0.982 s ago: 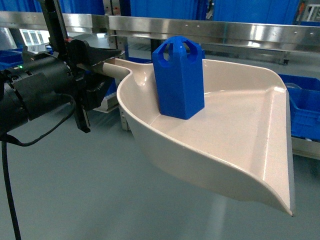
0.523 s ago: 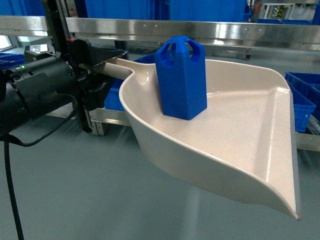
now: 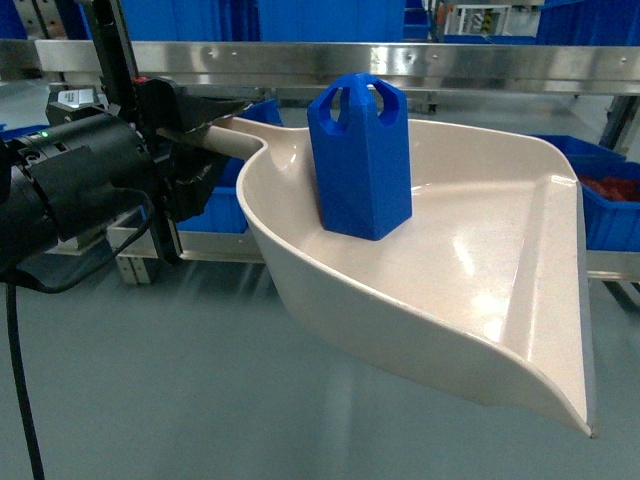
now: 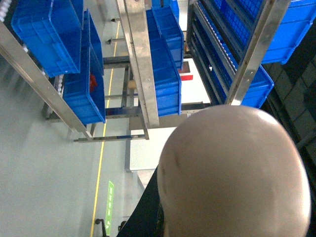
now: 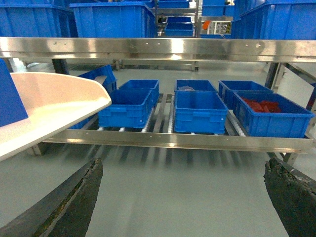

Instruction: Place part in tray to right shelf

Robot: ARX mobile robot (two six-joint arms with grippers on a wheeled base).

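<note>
The blue part [image 3: 362,160] stands upright inside the beige tray [image 3: 480,280], near its handle end. My left gripper [image 3: 186,136] is shut on the tray's handle [image 3: 232,140] and holds the tray in the air. In the left wrist view the tray's rounded underside [image 4: 237,173] fills the lower right and hides the jaws. The tray's rim [image 5: 54,103] and an edge of the part [image 5: 7,101] show at the left of the right wrist view. My right gripper [image 5: 182,197] is open and holds nothing. The steel shelf [image 5: 187,141] with roller rails lies ahead of it.
Several blue crates [image 5: 197,111] sit on the shelf's lower level, one with red pieces [image 5: 261,106]. A steel bar [image 3: 450,55] runs across behind the tray, with more blue crates [image 5: 108,19] above. Grey floor [image 3: 150,380] lies below.
The shelf and crates behind have slid leftward in the head view, and a crate with red pieces has come in at the right. Tray, part and left gripper keep their places.
</note>
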